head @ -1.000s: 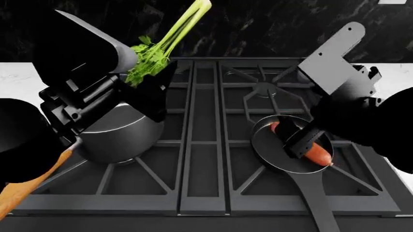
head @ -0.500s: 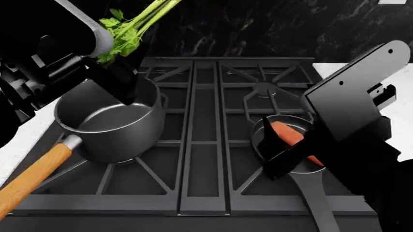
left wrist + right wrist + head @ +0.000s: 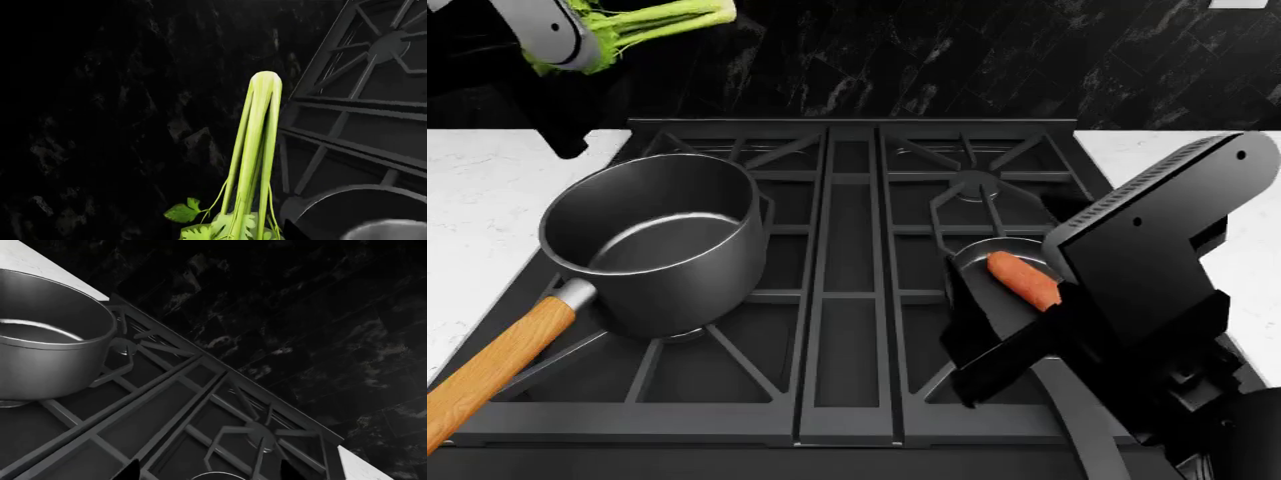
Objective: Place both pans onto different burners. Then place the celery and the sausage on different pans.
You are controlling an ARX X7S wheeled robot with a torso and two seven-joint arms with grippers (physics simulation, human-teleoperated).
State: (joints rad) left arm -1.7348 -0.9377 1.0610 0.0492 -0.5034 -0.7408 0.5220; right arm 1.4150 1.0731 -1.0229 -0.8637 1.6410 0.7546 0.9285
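**Celery aloft, saucepan waiting**

Celery (image 3: 647,25): light, slender, fairly stiff along the stalks, floppy at the leaves; best taken near the leafy base. Carried high above the stove's far-left corner by the left gripper (image 3: 567,45), fingers apparently clenched on it (contact hidden). Long axis roughly level, pale stalk end toward stove centre. Below: empty saucepan (image 3: 661,250) on the near-left burner (image 3: 694,330). Sausage (image 3: 1024,280) already in the frying pan (image 3: 981,262). Right gripper's (image 3: 994,350) fingers: cannot tell.

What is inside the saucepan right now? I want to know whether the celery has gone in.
Nothing shows inside the saucepan; its visible floor is bare metal, though the near wall hides part of it. The celery is held by the left gripper, up above the back-left corner.
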